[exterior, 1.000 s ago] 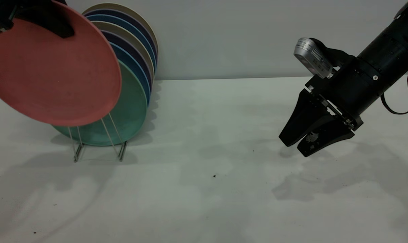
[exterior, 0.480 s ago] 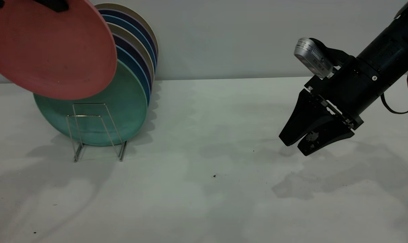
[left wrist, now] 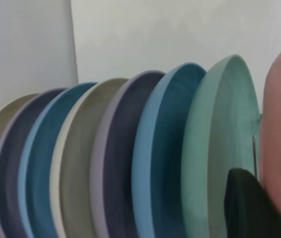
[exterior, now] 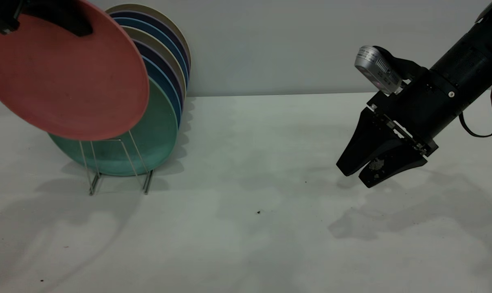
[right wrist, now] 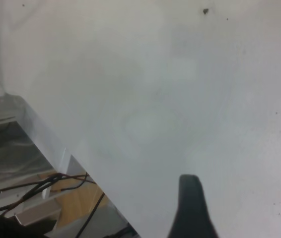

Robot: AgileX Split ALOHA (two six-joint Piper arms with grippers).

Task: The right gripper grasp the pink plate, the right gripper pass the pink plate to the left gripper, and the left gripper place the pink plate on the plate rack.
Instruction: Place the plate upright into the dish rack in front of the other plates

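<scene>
Two black specks (exterior: 258, 212) on pale tabletop (exterior: 246, 244)

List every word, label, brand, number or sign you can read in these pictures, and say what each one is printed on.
No text can be read in any view.
The silver camera on the right arm's wrist carries fine markings, too small to read.
The pink plate, held by the left gripper, the other plates, the wire rack and the table show no print.
The right gripper has only a pale scuff.
</scene>
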